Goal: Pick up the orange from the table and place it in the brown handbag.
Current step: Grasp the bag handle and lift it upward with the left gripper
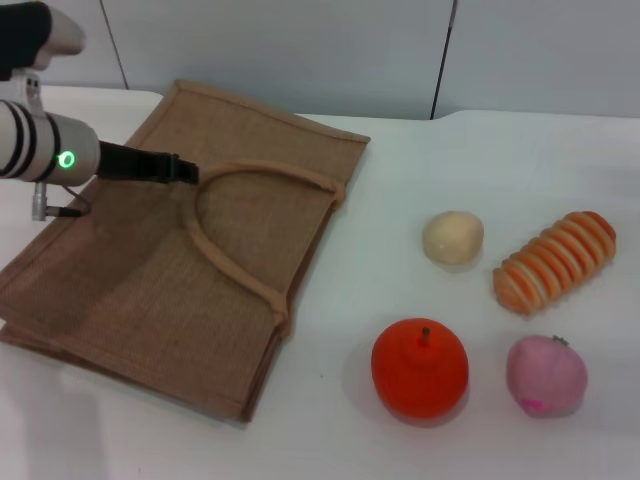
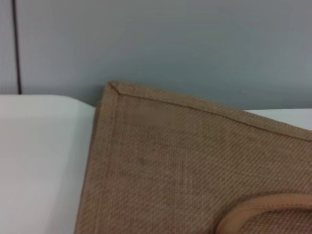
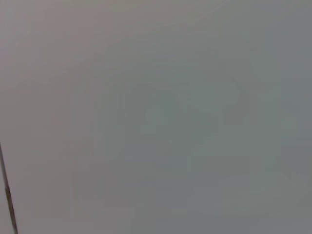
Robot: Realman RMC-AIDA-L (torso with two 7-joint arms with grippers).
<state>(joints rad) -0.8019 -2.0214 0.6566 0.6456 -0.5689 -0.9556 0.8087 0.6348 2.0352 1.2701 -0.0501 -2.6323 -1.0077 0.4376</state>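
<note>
The orange (image 1: pixel 420 368), red-orange with a short dark stem, sits on the white table (image 1: pixel 480 150) at the front, right of the bag. The brown handbag (image 1: pixel 150 270) lies flat on the left, its looped handle (image 1: pixel 260 172) pointing left. My left gripper (image 1: pixel 180 168) hovers over the bag's upper part, its tip at the near end of the handle. The left wrist view shows the bag's far corner (image 2: pixel 185 165) and a bit of handle (image 2: pixel 263 209). The right gripper is out of view; its wrist view shows only a plain grey surface.
A cream round item (image 1: pixel 453 238), a ribbed orange-and-cream bread-like item (image 1: pixel 555 262) and a pink round fruit (image 1: pixel 545 375) lie to the right, close around the orange. A grey wall stands behind the table's far edge.
</note>
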